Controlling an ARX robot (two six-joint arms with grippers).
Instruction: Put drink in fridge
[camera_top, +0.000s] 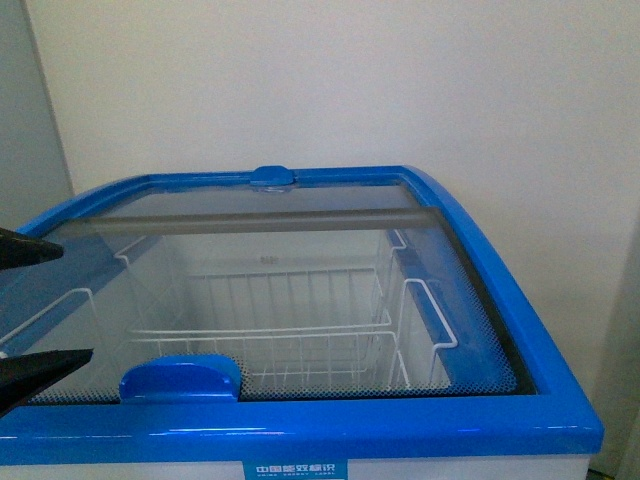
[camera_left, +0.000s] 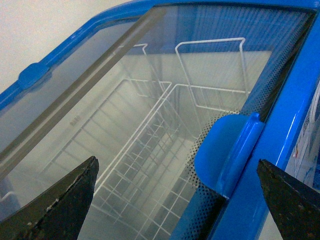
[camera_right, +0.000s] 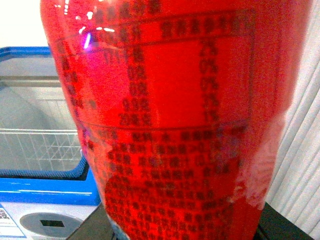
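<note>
Close against the right wrist, the drink (camera_right: 165, 125) fills the view, red label outward. The right fingers (camera_right: 285, 227) seem clamped at its base, and it sits outside the fridge (camera_top: 520, 330), out in front of it. The glass lid (camera_top: 300, 260) looks shut over the wire basket (camera_top: 300, 340). At 9 o'clock in the front view the left fingers (camera_left: 65, 200) gape wide and empty. The blue handle (camera_top: 180, 378), at 7 o'clock of the lid, is lined up between them, untouched. I'd seat one finger squarely against that handle and push steadily toward 12 o'clock, keeping the bottle clear.
</note>
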